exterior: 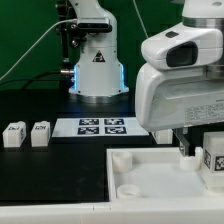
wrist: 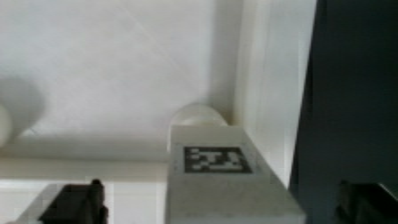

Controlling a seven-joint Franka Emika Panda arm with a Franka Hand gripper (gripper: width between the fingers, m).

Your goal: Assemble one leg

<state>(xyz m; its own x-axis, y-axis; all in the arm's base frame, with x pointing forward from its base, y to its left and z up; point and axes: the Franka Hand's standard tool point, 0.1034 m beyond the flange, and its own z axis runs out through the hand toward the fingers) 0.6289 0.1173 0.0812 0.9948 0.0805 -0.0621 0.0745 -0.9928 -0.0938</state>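
From up close, the leg (wrist: pixel 222 150) is a white post standing in the middle, its black-and-white tag (wrist: pixel 217 160) facing the camera and a rounded end above it. The gripper (wrist: pixel 217 203) straddles it with jaws spread. The two dark fingers (wrist: pixel 73 203) that show stand clear of the post. Behind lies the white tray-like part (wrist: pixel 125 60), with a round recess (wrist: pixel 9 115) at one edge and a raised rim beside the dark table (wrist: pixel 356 80).

White leg (wrist: pixel 224 192) with black-and-white square tag (wrist: pixel 217 160); white tray-like part (exterior: pixel 135 176); white marker board (exterior: pixel 100 119), black tags (exterior: pixel 90 127); black table (exterior: pixel 50 180); green backdrop (exterior: pixel 150 15).
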